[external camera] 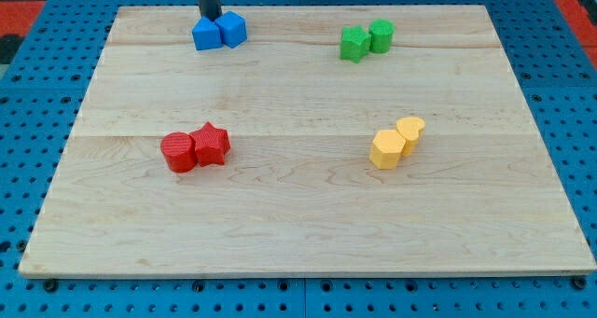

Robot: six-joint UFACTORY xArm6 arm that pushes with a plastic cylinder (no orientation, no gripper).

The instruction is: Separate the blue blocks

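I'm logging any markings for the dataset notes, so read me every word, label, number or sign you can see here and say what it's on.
None: no readable text, numbers or signs show anywhere.
The wooden board is bare wood grain.
The two blue blocks, the green, red and yellow blocks are plain coloured.
The blue pegboard around the board carries only holes.
My tip, behind the blue blocks, is unmarked.

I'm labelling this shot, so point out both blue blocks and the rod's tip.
left blue block [206,34], camera view, front face.
right blue block [233,28], camera view, front face.
my tip [210,17], camera view, rod's lowest visible end.
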